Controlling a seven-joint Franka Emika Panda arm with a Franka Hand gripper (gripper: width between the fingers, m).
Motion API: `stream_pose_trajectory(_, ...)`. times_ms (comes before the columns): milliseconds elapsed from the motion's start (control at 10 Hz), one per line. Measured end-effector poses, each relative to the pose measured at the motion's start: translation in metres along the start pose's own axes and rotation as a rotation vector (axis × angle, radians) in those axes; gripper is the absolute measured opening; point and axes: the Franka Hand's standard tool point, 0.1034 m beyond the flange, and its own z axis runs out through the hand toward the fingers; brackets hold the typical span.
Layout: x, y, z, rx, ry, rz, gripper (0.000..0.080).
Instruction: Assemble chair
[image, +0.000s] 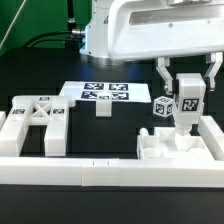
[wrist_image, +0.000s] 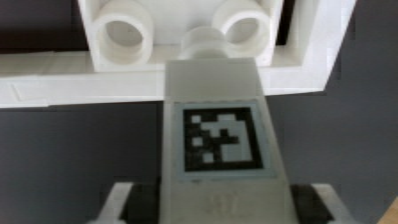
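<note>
So my gripper (image: 187, 88) is roughly half open and clamped on a chair leg (image: 189, 101). It's a chunky, square white plastic post with a black-and-white tag on its face. It hangs upright over the seat slab (image: 160, 150), which sits in the corner of the border rails (image: 100, 172) at the exterior view's right.

It's a crowded spot. A second tagged block (image: 163, 107) stands just beside my leg, toward the exterior view's left, and I can't tell whether the two touch. The rails wall the seat in on two sides.

Well apart, at the exterior view's left, the X-braced panel (image: 35, 120) sits by the rails. The marker board (image: 105, 93) lies mid-scene on the black table (image: 120, 130), with a loose white block (image: 102, 108) standing at its near edge. All the parts are matte white plastic, blocky with softened edges.

The wrist view adds what the outside one doesn't. My dark finger pads (wrist_image: 128, 200) sit on either side of the chair leg (wrist_image: 222, 90), its tag close up. Past its end is a white part with two round openings (wrist_image: 125, 35), smooth and a bit blurry. Only the exterior view shows the panel and the board.
</note>
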Motion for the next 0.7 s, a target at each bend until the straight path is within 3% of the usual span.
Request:
stream_pose_trajectory(100, -0.001, -0.001, 0.001, 0.001, -0.001, -0.001, 0.0287)
stream_pose_trajectory(300, -0.010, -0.020, 0.012, 0.007, 0.018, 0.005, 0.0287)
stream_pose_trajectory(700, -0.004, -0.020, 0.014, 0.006, 0.083, 0.000, 0.0287)
